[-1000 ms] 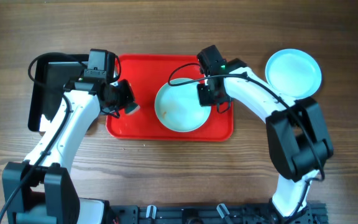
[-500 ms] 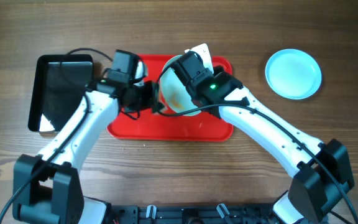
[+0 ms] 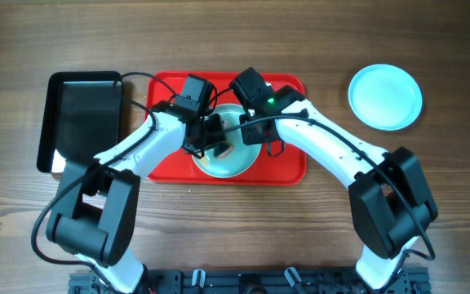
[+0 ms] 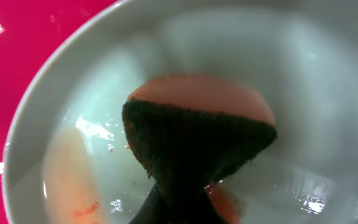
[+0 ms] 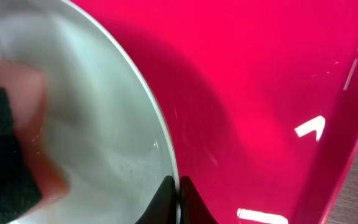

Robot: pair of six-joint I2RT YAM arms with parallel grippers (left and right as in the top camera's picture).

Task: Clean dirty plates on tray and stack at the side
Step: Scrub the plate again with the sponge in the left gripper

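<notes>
Scrubbing hard could tilt the round turquoise-rimmed white plate (image 4: 303, 74) held above the red plastic tray (image 5: 260, 93): left gripper (image 3: 213, 137) clamps a pink, dark-faced sponge (image 4: 197, 137) against orange smears, while right gripper (image 5: 178, 198) pinches only its 2 o'clock rim. A second like plate (image 3: 385, 96) lies at the table's 2 o'clock.

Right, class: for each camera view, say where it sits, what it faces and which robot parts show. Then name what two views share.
Overhead: fixed above the table, looking straight down on the tray, the plate and a second plate off the tray; both arms show.
Left wrist: on the left gripper, looking down into the plate at the sponge it pinches; little of the gripper shows.
Right wrist: on the right gripper, looking along the plate's rim, clamped between its jaws.
Shared: both wrist views show the sponge and plate.
</notes>
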